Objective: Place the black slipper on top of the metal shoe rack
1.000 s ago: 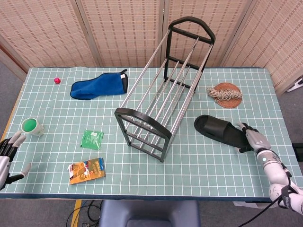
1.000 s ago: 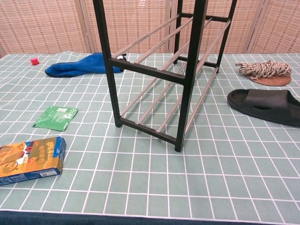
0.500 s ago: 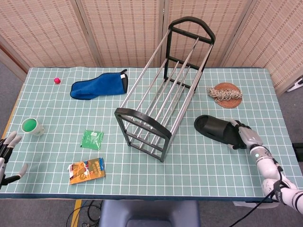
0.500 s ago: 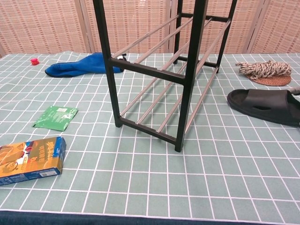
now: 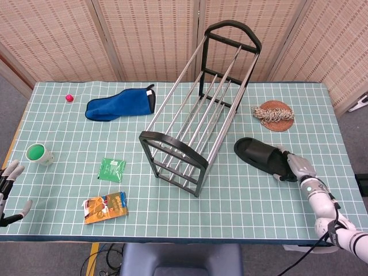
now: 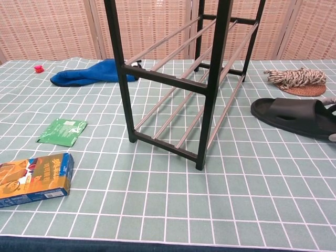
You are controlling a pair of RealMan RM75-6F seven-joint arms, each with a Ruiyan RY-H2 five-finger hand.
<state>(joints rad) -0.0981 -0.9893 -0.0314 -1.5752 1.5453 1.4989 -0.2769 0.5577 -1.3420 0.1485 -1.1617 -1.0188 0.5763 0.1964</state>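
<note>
The black slipper lies flat on the table right of the metal shoe rack, its toe pointing toward the rack. My right hand wraps the slipper's heel end. In the chest view the slipper reaches the right edge, where fingers show on both sides of its heel. The rack stands upright mid-table, with nothing on its top bars. My left hand hangs at the table's near left corner, fingers spread and holding nothing.
A blue mitt and a small red object lie at the back left. A green cup, a green packet and a snack box sit at the front left. A coiled rope on a coaster lies behind the slipper.
My right hand has slid forward onto the slipper's heel and closed around it. The slipper has shifted slightly left toward the rack. My left hand has barely moved.
</note>
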